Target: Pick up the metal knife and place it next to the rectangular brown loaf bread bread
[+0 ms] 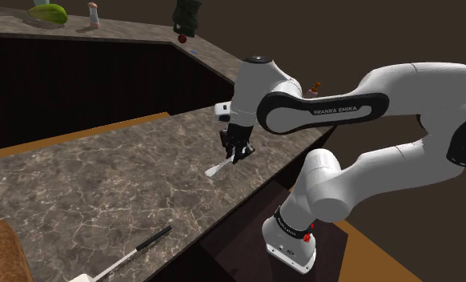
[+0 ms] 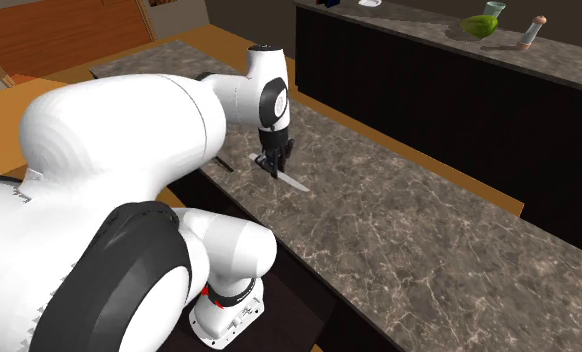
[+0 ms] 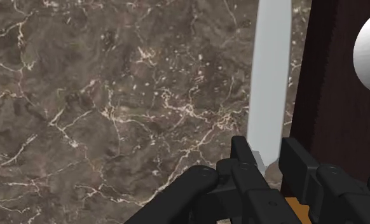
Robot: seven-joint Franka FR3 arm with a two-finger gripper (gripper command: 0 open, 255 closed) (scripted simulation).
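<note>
The knife (image 1: 216,168) has a pale grey blade that slants down toward the brown marble counter (image 1: 103,184). My gripper (image 1: 238,151) is shut on its handle end, near the counter edge closest to the stand. In the wrist view the blade (image 3: 270,76) runs straight out from between the black fingers (image 3: 244,160), which clasp its base; the handle is hidden by them. From the second exterior view, the gripper (image 2: 272,166) stands over the counter with the blade (image 2: 295,183) poking out. I cannot tell whether the tip touches the counter. The brown loaf (image 1: 3,255) lies at the shoulder view's lower left.
A second utensil with a black handle (image 1: 154,239) and pale blade lies near the counter's front edge, between the gripper and the loaf. The far counter holds a green object (image 1: 50,13), a small bottle (image 1: 93,14) and a red fruit (image 1: 182,38). A dark gap separates the counters.
</note>
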